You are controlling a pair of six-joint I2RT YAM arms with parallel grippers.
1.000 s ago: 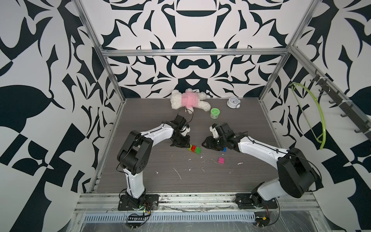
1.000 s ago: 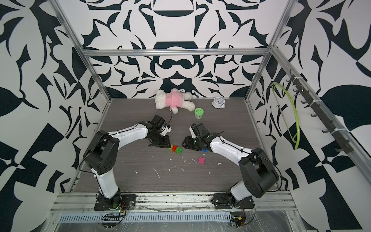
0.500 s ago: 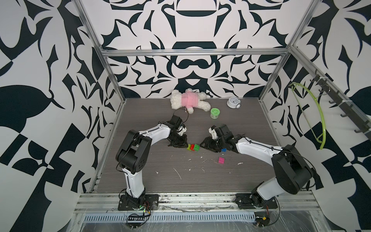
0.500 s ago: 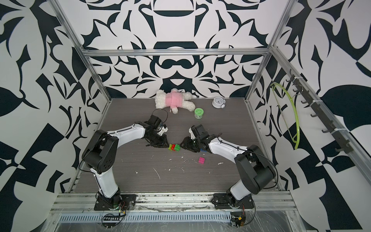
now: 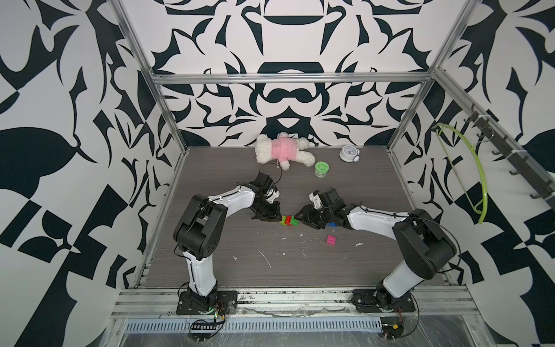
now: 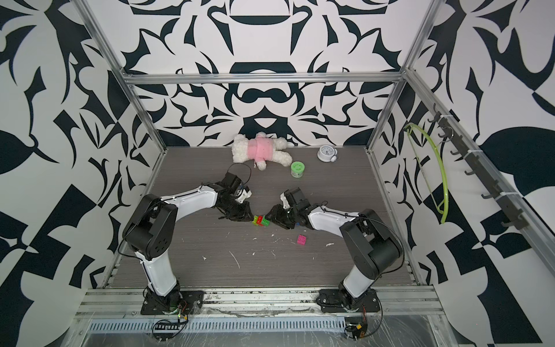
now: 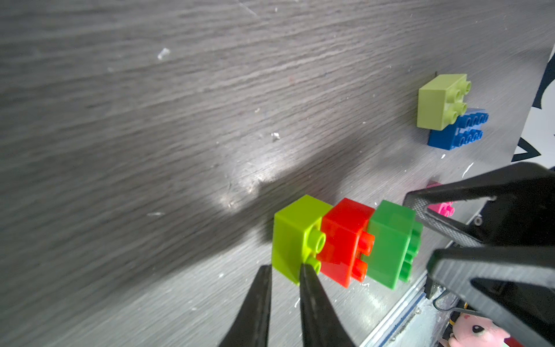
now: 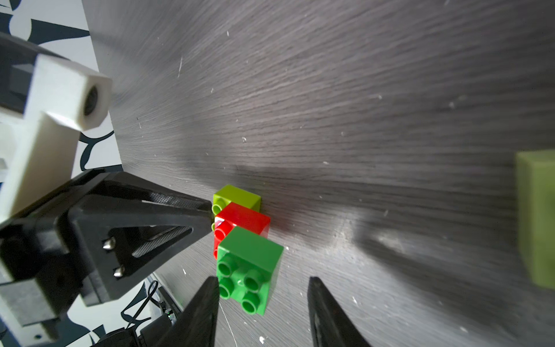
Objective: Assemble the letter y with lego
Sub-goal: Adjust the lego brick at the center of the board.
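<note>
The lego sits mid-counter (image 5: 240, 246) between the two arms. Three pieces are already pressed together: a yellow-green brick (image 7: 295, 231), a red brick (image 7: 345, 237) and a green brick (image 7: 390, 240). They form a short stepped row lying on its side, studs pointing toward the right arm.

The left tool (image 7: 283, 272) is clenched on the end of the yellow-green brick, one tip by its exposed studs and the other on the opposite side. The right tool (image 8: 262, 279) is released. Its jaws stand apart on either side of the green brick's studded face, with a clear gap on one side, so it holds nothing.

A second yellow-green brick (image 7: 435, 102) rests on a blue brick (image 7: 450, 135) some way off, and a pink brick (image 5: 331, 239) lies alone nearer the front edge.

These pieces look light, rigid and glossy. They will likely skate on the smooth counter when nudged and slip out of a weak pinch. The best hold is probably across two flat opposite walls of one brick, not over the studs. The stepped joints overlap only partly, so bending the row could pop it apart — pushing is safer along the stud axis, with the other end braced.

No writing can be read. The studs show no legible mark, and the green jar (image 5: 321, 166) lid and the little clock (image 5: 348, 153) by the plush toy (image 5: 282, 150) are too small to make out.
</note>
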